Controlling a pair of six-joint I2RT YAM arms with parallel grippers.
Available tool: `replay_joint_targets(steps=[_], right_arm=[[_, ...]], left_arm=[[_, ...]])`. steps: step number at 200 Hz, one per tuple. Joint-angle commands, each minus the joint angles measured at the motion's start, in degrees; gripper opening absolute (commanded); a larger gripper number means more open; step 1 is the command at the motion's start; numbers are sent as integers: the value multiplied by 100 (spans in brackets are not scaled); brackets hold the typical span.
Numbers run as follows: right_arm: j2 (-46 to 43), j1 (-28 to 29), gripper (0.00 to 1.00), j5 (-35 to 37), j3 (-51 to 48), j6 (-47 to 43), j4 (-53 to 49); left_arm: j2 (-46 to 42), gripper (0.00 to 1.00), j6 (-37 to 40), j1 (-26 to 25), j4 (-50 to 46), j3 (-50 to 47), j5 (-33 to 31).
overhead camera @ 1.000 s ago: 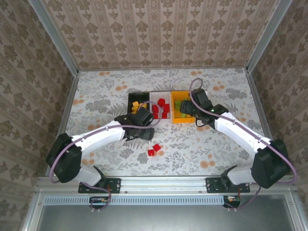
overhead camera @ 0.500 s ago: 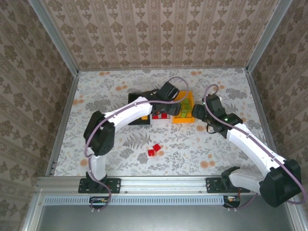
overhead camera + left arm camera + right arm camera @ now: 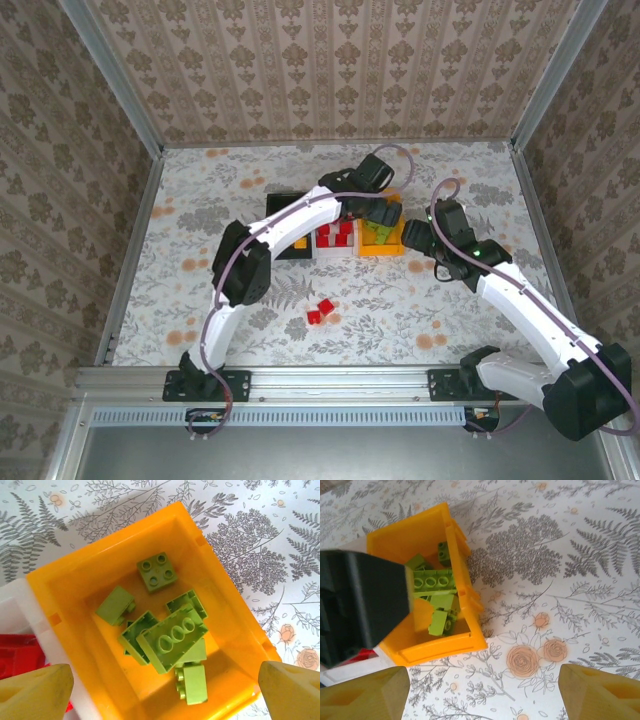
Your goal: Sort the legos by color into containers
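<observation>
From above, the three bins sit in a row at the centre of the bench (image 3: 200, 200): black bin (image 3: 296, 250) on the left, white bin (image 3: 336, 253) in the middle, orange bin (image 3: 380, 250) on the right. The left arm arches over the row, and the left pincer (image 3: 383, 215) hangs above the orange bin. The right pincer (image 3: 415, 235) sits just right of that bin. Two red legos (image 3: 320, 311) lie together on the bench, below the bins in the frame. More red ones fill the white bin.

In the left wrist view, the left pincer (image 3: 162, 692) stands wide open and holds nothing, with its yellow fingertips (image 3: 35, 690) in the lower corners. Between them the orange bin (image 3: 235, 625) holds a heap of green legos (image 3: 172, 640). The white bin's wall and a bit of red show at the left edge.

In the right wrist view, the right pincer (image 3: 482, 695) is open and empty over bare bench. The orange bin (image 3: 440, 647), with its green legos (image 3: 437, 587), lies in the upper left. The black body of the left pincer (image 3: 360, 610) covers its left part.
</observation>
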Motion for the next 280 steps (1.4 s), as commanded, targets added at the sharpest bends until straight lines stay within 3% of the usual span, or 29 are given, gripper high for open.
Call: replay_joint_targets(steps=[1,23,52,87,120,173,248,280], right_arm=[[-113,70,80,-291,-129,-123,-45],[-63,314,79,-397,-164,-191,29],[215,1046,79,-708,-201,-355,344],[1059,2143,79,-925,-69,-380,676],[2218,3073,79,-832,326,-412,766],[3132,3651,78,-587,728,-312,829],[3622,3660,73,-177,1135,-127,899],[4054,3645,68,-43,1512,-35,385]], left_arm=[[-1156,99,-67,46,230,-636,-97],[-2350,100,-277,82,875,-2075,-81],[-3847,100,-626,87,1316,-3836,-181],[-5387,100,-1105,82,1309,-5761,-541],[-6624,100,-1475,188,952,-6933,-857],[-7787,100,-1957,398,775,-7873,-850],[-8056,100,-2082,582,721,-8139,-662],[-8110,100,-2109,645,691,-8208,-635]])
